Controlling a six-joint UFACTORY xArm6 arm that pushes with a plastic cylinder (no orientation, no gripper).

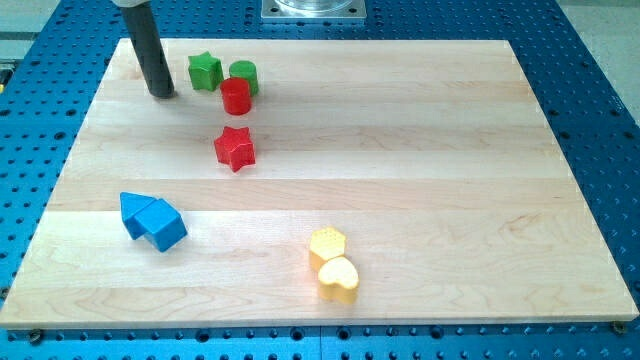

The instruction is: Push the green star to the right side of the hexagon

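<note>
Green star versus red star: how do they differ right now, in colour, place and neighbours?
The green star is green and sits near the view's top; the red star is red and lies lower, toward the board's middle. The green star has the green cylinder close on its right and my tip just to its left; the red star stands apart, below the red cylinder. Both are star-shaped and look similar in size.

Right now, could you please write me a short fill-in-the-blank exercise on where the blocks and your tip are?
My tip stands to the view's ___ of the green star.
The red cylinder touches the ___ cylinder.
The yellow hexagon sits just above the yellow ___.

Missing words: left; green; heart
</note>
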